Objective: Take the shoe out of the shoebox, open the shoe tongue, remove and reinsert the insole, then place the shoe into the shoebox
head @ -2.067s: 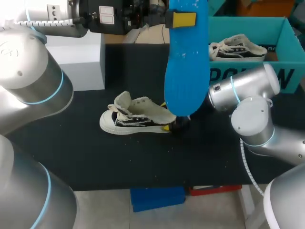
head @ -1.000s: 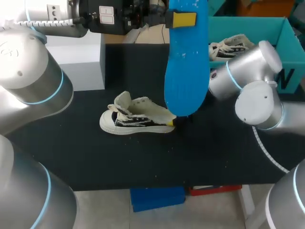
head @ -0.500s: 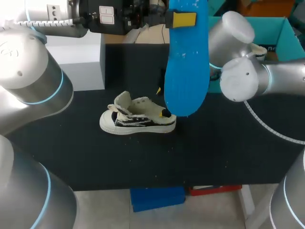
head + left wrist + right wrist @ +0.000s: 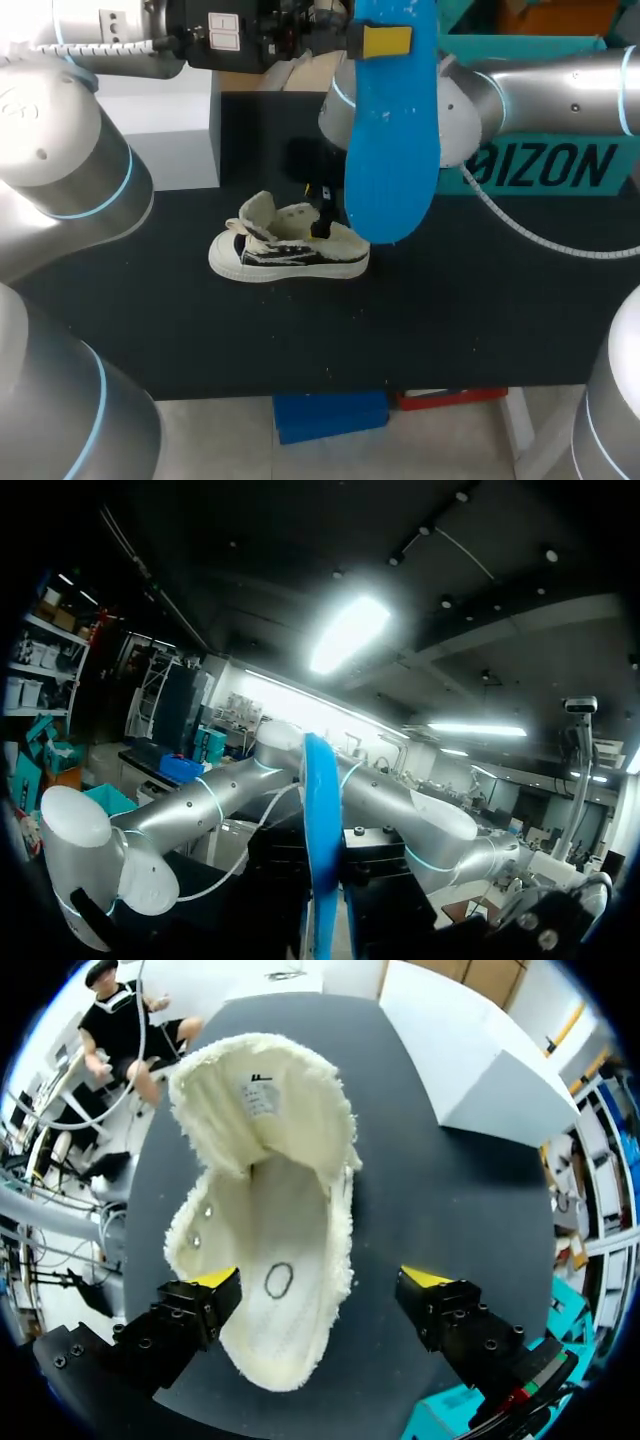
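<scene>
Fleecy shoe (image 4: 270,1250), matt table (image 4: 450,320), dimpled insole (image 4: 390,150)

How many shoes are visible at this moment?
1: the shoe lies on the black table. The right arm covers much of the teal shoebox, so another may be hidden there.

Quantities: one shoe (image 4: 288,250) at centre, one insole (image 4: 390,120), one shoebox (image 4: 530,42), one white box (image 4: 170,125), two arms (image 4: 60,150) (image 4: 560,95)

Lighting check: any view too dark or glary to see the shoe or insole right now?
Left wrist view: mostly dark, with glare from a ceiling light; the insole shows edge-on and backlit. Right wrist view: evenly lit, the shoe plain to see below the open right gripper. Head view: even light, no glare, but the raised insole covers part of the right arm.
</scene>
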Controlling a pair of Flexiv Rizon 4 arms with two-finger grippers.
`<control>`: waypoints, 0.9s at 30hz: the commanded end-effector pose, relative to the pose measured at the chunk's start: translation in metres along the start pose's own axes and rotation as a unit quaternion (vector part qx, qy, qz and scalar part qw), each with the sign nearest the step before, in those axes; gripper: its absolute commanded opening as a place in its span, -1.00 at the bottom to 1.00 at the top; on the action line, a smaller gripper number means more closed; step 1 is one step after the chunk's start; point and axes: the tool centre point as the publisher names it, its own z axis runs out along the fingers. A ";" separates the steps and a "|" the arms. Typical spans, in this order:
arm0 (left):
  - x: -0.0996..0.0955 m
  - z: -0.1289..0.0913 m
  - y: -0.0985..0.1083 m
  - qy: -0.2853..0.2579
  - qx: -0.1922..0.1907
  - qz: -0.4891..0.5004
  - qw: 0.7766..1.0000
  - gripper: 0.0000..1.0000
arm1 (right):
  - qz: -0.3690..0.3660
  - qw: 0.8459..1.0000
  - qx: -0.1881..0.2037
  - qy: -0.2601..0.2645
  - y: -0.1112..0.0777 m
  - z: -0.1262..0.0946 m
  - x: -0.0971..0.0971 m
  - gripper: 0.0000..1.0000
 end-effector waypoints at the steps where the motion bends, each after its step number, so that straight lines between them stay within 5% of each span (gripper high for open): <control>1: 0.001 0.000 0.000 -0.002 -0.001 -0.001 1.000 -1.00 | 0.001 0.991 0.136 0.003 0.010 0.009 -0.005 0.97; 6: 0.001 0.000 0.000 -0.002 -0.001 -0.001 1.000 -1.00 | 0.005 0.989 0.148 0.007 0.011 0.014 -0.006 1.00; 19: 0.001 0.000 0.000 -0.002 -0.001 -0.001 1.000 -1.00 | 0.015 0.991 0.135 0.015 0.004 0.030 -0.006 0.48; 21: 0.001 0.000 0.000 -0.002 -0.001 -0.001 1.000 -1.00 | 0.017 0.991 0.130 0.016 0.004 0.032 -0.005 0.29; 22: 0.001 0.000 0.000 -0.002 -0.001 -0.001 1.000 -1.00 | 0.017 0.991 0.130 0.016 0.004 0.034 -0.005 0.00; 25: 0.001 0.000 0.000 -0.002 -0.001 -0.001 1.000 -1.00 | 0.018 0.992 0.125 0.018 0.003 0.037 -0.004 -0.10; 27: 0.001 0.000 0.000 -0.002 -0.001 -0.001 1.000 -1.00 | 0.018 0.992 0.124 0.019 0.002 0.038 -0.004 -0.34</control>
